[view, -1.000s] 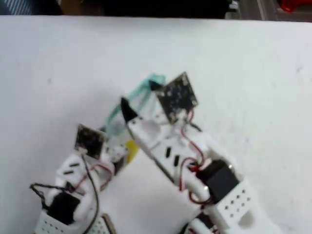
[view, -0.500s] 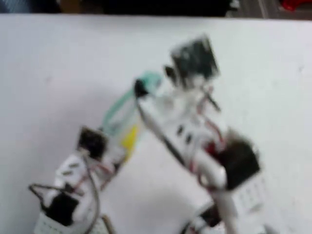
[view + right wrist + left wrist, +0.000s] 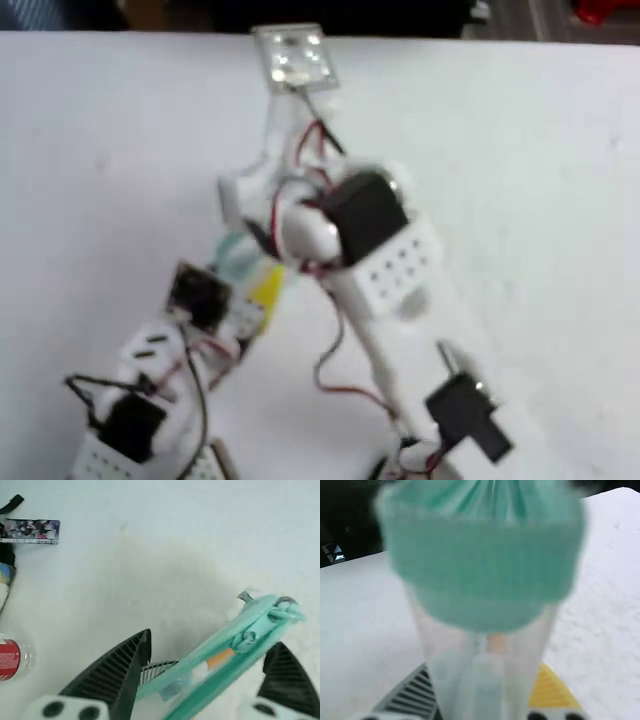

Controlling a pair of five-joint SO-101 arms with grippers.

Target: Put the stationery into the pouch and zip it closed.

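Clear plastic pouch with a teal zip band (image 3: 480,575): one. It sits over the white table (image 3: 520,150), between the ends of the two arms.

Left wrist view: pouch very close and blurred. It lies between a yellow finger (image 3: 550,692) and a grey ribbed finger (image 3: 407,700). The left gripper (image 3: 482,670) is closed on the clear part. One orange item (image 3: 495,642) inside, kind unclear.

Right wrist view: pouch seen edge-on. The teal band slants between the two black fingers (image 3: 120,672) of the right gripper (image 3: 212,637), which are spread wide. Contact unclear.

Same view, well apart from the pouch: one printed flat strip (image 3: 30,531) and one red-and-clear cylinder (image 3: 12,657).

High view: two arms. The right arm (image 3: 370,240) is bent over the pouch, leaving a sliver of teal.
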